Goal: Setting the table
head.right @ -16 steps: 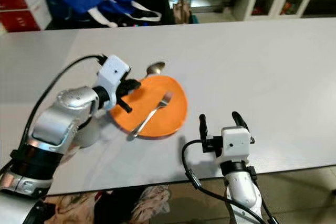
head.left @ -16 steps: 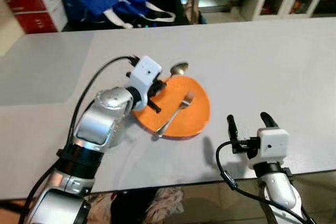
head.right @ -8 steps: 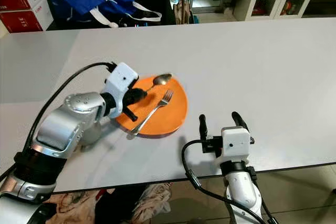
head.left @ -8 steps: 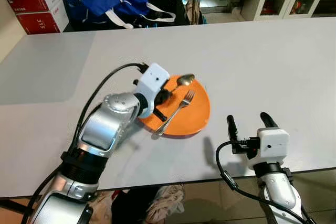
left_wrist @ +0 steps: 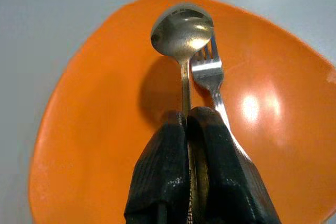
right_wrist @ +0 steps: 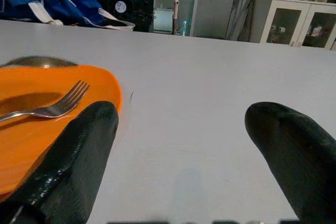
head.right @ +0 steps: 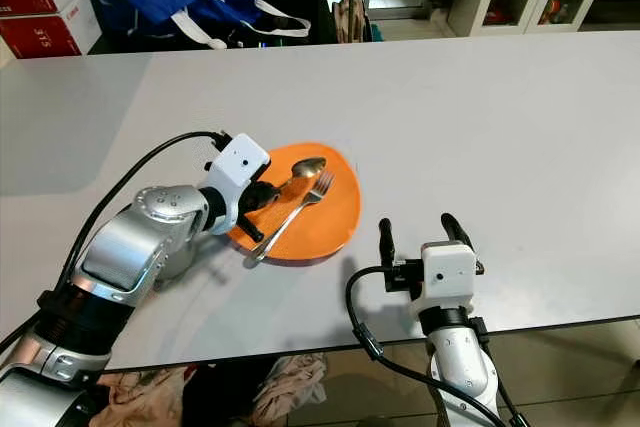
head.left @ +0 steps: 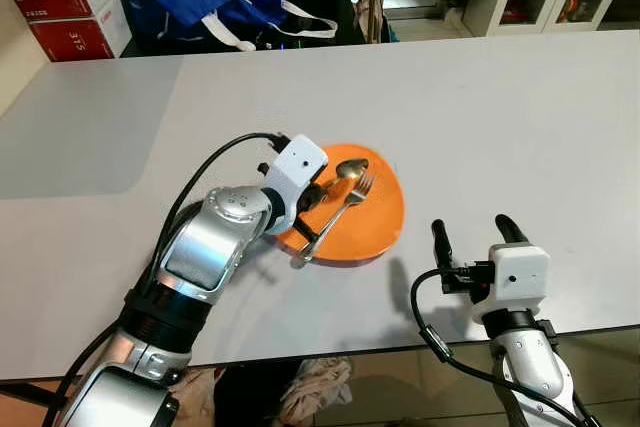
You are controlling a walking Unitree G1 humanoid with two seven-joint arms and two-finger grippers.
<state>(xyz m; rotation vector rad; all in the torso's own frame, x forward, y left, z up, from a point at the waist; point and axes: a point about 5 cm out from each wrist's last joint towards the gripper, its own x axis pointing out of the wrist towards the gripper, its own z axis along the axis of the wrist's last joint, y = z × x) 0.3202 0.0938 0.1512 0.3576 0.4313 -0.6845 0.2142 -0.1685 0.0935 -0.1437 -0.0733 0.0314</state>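
Left claw (left_wrist: 188, 124) clamped on spoon (left_wrist: 182, 30) over plate (head.left: 380, 227) w/ fork (head.left: 345, 209), so we lay it beside; right claw (head.left: 470, 232) apart, idle.

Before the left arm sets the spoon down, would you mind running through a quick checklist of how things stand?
1. Left gripper shut on the spoon handle: ok.
2. Spoon bowl over the orange plate, not the bare table: ok.
3. Whether the spoon touches the plate: cannot tell.
4. Fork lying on the plate, right beside the spoon; its handle overhangs the near rim: ok, but crowded.
5. Right gripper open, near the table's front edge, apart from the plate: ok.
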